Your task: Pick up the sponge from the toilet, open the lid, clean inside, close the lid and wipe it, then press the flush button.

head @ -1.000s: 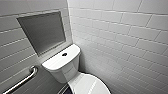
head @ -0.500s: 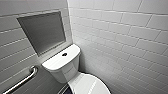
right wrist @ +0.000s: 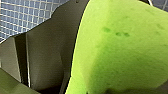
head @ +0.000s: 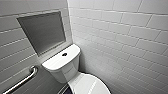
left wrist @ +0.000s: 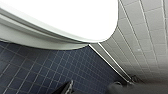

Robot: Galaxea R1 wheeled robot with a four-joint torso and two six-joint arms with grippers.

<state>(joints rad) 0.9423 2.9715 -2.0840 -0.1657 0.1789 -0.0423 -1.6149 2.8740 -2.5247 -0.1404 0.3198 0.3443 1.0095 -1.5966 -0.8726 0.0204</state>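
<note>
Jaws on the right gripper [right wrist: 71, 83] look clamped on the sponge [right wrist: 120, 50], which sits bright green and very close to that wrist's camera, pale gridded floor showing past it. Whether the left gripper [left wrist: 92, 89] is open or closed I cannot tell; it hangs low over the dark blue floor tiles [left wrist: 37, 72], just beside the white curve of the toilet where the floor meets the wall.

Compared with half a second ago and a second ago, nothing I can see has shifted. From the head view, the toilet [head: 63, 70] sits in the same spot at about 6 o'clock, tucked into the corner.

The lid [head: 92, 86] is down, lying at 5 o'clock from the tank. The flush button [head: 64, 54] shows as a small dark dot in the middle of the flat tank top, with nothing over it.

A metal grab bar [head: 23, 80] runs along the wall at 8 o'clock, near the tank but apart from it. A grey recessed panel [head: 42, 32] is set in the wall at 10 o'clock, above the tank. The white tiled wall [head: 125, 37] closes in from 12 round to 4 o'clock, close against the toilet's far side.
</note>
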